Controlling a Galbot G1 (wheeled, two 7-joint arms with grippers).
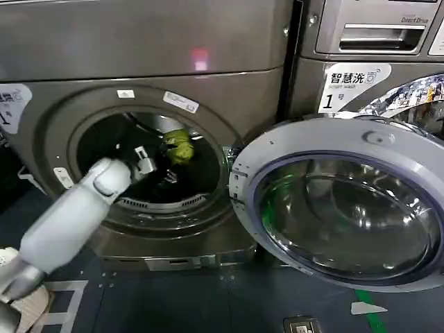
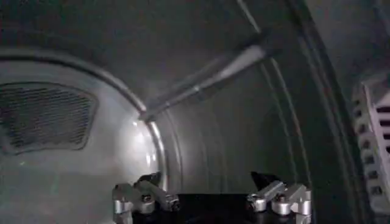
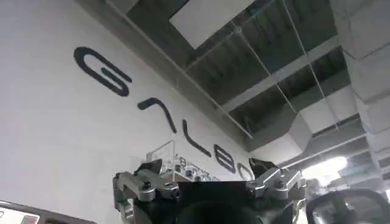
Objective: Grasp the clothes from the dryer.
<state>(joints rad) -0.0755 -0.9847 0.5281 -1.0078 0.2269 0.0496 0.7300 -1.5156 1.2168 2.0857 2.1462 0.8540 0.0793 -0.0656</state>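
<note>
The dryer (image 1: 139,69) stands on the dark floor (image 1: 208,298) with its round door (image 1: 347,201) swung open to the right. Inside the drum (image 1: 149,159), a yellow-green garment (image 1: 178,144) hangs near the back.

Yellow-green clothes (image 1: 177,144), bronze-grey dryer (image 1: 139,55)

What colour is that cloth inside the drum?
Bright yellow-green cloth, seen best in the head view.
</note>
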